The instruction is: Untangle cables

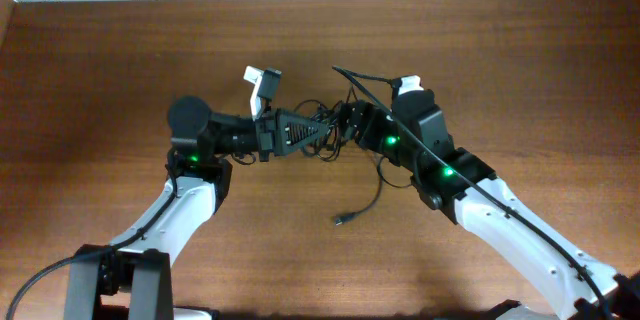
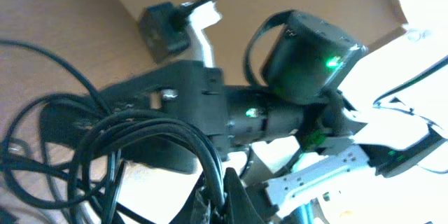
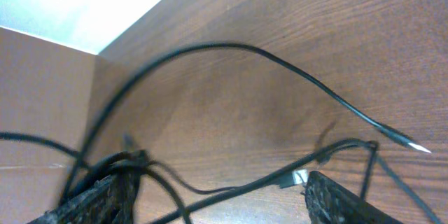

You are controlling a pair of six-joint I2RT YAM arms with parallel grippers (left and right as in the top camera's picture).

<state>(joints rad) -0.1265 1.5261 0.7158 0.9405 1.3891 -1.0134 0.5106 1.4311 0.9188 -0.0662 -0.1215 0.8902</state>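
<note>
Cables (image 1: 318, 120) hang bunched in a dark knot above the middle of the wooden table (image 1: 110, 60), right between the two arms where they meet. Left gripper (image 1: 322, 132) reaches in from the left with its jaws closed tight. Its wrist view shows several strands gathered and running into the pinched tips, so it has hold of the bundle. Right gripper (image 1: 347, 123) comes in from the right, just beside the knot. Its wrist view shows the two fingers (image 3: 339, 199) standing wide apart with nothing clamped between them, though loops hang against one of them and a strand crosses the gap. One loose cord trails off from the knot toward the near side and ends in a small plug (image 1: 341, 220) over bare wood. The right wrist view also shows a thin cord end with a bright tip (image 3: 414, 145) hanging above the table
</note>
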